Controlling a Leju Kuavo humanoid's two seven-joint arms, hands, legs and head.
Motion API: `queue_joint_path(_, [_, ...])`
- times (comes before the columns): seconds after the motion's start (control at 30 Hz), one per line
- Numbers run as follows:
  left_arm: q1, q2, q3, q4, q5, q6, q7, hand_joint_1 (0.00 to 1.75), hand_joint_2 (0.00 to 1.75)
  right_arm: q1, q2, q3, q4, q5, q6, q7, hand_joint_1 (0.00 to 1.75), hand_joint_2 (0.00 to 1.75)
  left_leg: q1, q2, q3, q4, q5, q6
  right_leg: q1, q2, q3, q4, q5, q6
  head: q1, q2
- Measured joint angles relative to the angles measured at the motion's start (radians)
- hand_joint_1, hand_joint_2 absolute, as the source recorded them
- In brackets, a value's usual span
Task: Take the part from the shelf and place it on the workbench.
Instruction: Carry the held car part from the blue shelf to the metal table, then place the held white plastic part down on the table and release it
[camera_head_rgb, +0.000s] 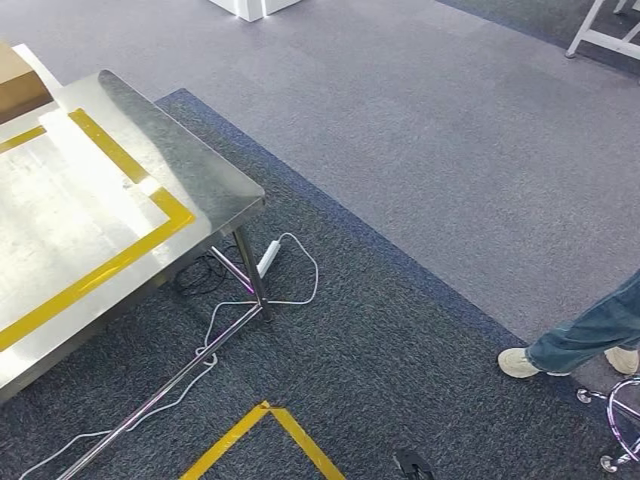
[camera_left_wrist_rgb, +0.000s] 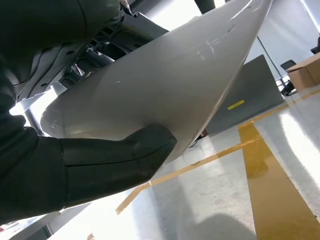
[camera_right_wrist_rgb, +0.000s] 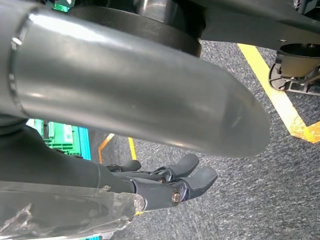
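Note:
The part is a long, curved, silvery-white panel. My left hand grips it, with the dark thumb under its edge and fingers over its back. It hangs just above the steel workbench, which is marked with yellow tape. In the head view the workbench stands at the left. My right hand hangs over the dark carpet, its thick grey thumb apart from the dark straight fingers, with nothing between them.
A cardboard box sits on the bench's far left corner. A white power strip and cables lie under the bench corner. A person's legs and a stool base are at right. Yellow floor tape lies near. A green crate stands behind my right hand.

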Motion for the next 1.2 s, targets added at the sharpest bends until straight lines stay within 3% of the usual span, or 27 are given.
queue_joint_path(0.87, [-0.061,-0.036,-0.047,0.181,-0.055,0.032,-0.001,1.75,1.75,-0.004,0.009,0.0,0.0,0.005,0.0,0.0,0.0,0.0,0.0,0.0,0.0,0.0,0.0,0.0,0.0,0.0,0.0,0.0,0.0,0.0,0.0,0.0])
queue_joint_path(1.0, [-0.065,-0.036,-0.056,0.198,-0.054,0.055,0.0,0.0,1.75,-0.004,0.011,0.0,0.0,0.006,0.0,0.0,0.0,0.0,0.0,0.0,0.0,0.0,0.0,0.0,0.0,0.0,0.0,0.0,0.0,0.0,0.0,0.0])
queue_joint_path(1.13, [-0.065,-0.036,-0.057,0.208,-0.038,0.07,-0.002,0.0,1.75,-0.004,0.011,0.0,0.0,0.006,0.0,0.0,0.0,0.0,0.0,0.0,0.0,0.0,0.0,0.0,0.0,0.0,0.0,0.0,0.0,0.0,0.0,0.0])
queue_joint_path(1.2, [-0.065,-0.036,-0.057,0.212,-0.03,0.069,-0.006,0.0,0.87,-0.004,0.011,0.0,0.0,0.006,0.0,0.0,0.0,0.0,0.0,0.0,0.0,0.0,0.0,0.0,0.0,0.0,0.0,0.0,0.0,0.0,0.0,0.0])
